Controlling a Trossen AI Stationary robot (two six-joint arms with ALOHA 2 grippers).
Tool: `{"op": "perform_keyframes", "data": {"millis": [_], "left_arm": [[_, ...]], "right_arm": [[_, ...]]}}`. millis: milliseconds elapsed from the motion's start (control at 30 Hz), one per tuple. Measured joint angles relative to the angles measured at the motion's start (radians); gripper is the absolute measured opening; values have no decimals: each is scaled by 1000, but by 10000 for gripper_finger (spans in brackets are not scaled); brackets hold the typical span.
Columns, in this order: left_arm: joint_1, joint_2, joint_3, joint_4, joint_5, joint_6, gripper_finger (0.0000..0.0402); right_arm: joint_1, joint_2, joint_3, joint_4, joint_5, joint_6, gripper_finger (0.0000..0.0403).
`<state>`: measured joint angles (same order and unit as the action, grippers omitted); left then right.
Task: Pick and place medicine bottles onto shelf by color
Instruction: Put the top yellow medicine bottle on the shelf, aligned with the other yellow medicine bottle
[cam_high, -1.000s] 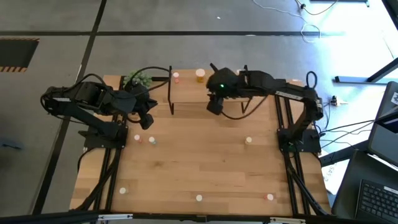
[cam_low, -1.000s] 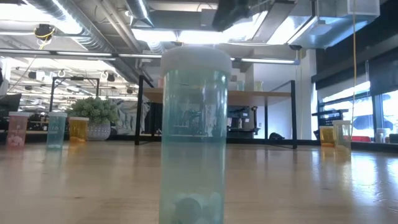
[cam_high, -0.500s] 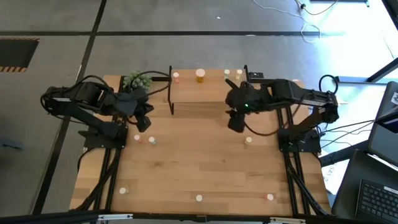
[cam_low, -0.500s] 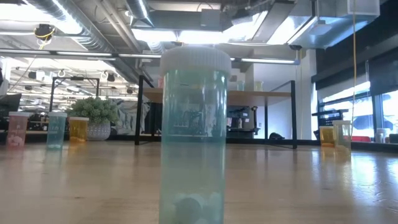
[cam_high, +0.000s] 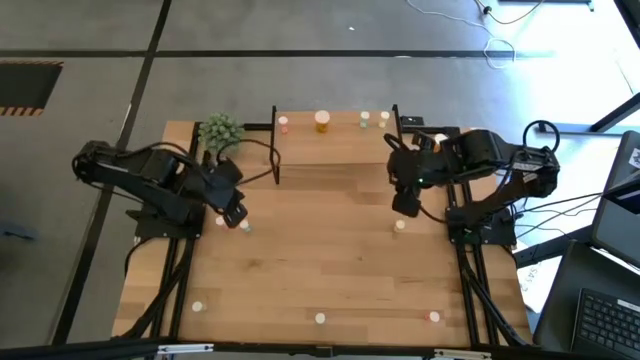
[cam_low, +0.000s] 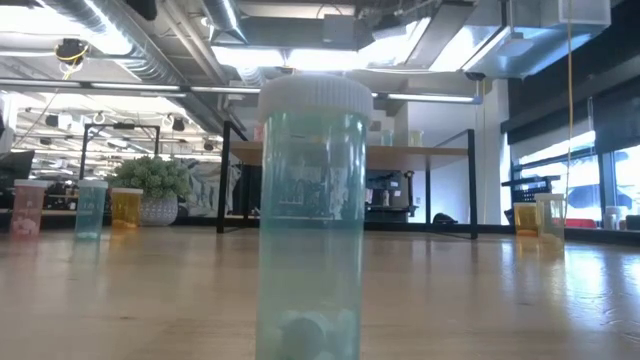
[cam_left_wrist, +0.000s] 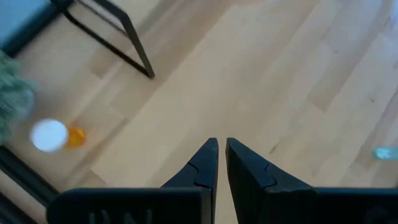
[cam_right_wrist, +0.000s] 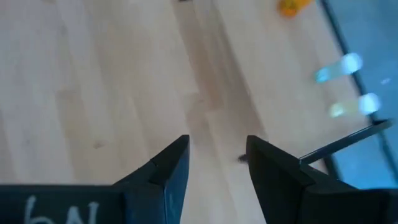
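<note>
The shelf (cam_high: 335, 150) stands at the table's far middle with several small medicine bottles along its far edge, among them a pink one (cam_high: 283, 123) and an orange one (cam_high: 322, 121). More bottles stand upright on the table: a pale one (cam_high: 243, 227) just near of my left gripper (cam_high: 234, 212), and another pale one (cam_high: 400, 226) just near of my right gripper (cam_high: 405, 204). My left gripper (cam_left_wrist: 221, 149) is shut and empty above bare wood. My right gripper (cam_right_wrist: 217, 146) is open, nothing between its fingers. A teal bottle (cam_low: 312, 215) fills the low view.
A spiky green plant (cam_high: 220, 129) stands at the far left beside the shelf. Three more bottles (cam_high: 198, 306) (cam_high: 320, 319) (cam_high: 433, 317) stand along the near edge. An orange bottle (cam_left_wrist: 53, 135) lies off to the side in the left wrist view. Bare wood spans the table's middle.
My right gripper has gone from over the shelf toward the table's right and near edges, staying open; it now hangs off the shelf's right front corner. My left gripper has sunk and moved toward the near edge, rolling its wrist, still shut.
</note>
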<state>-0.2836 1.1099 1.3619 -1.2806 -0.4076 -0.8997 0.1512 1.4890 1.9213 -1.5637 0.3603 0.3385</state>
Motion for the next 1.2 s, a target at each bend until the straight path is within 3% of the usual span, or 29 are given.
{"op": "perform_keyframes", "data": {"millis": [200,433,567,767,1033,1200], "left_arm": [[-69,1,-31,36,17,-141,27],[-120,0,-31,82,3,-172,27],[-125,0,-31,82,2,-172,28],[-125,0,-31,85,0,-172,28],[-125,0,-31,85,0,-172,27],[-125,0,-31,86,0,-164,28]], "right_arm": [[33,-62,-61,-8,-77,77,161],[63,-230,-295,10,-26,283,161],[63,-280,-394,81,-92,400,161],[71,-270,-439,127,-182,478,161],[68,-256,-467,125,-240,713,161],[68,-256,-502,125,-252,691,161]]}}
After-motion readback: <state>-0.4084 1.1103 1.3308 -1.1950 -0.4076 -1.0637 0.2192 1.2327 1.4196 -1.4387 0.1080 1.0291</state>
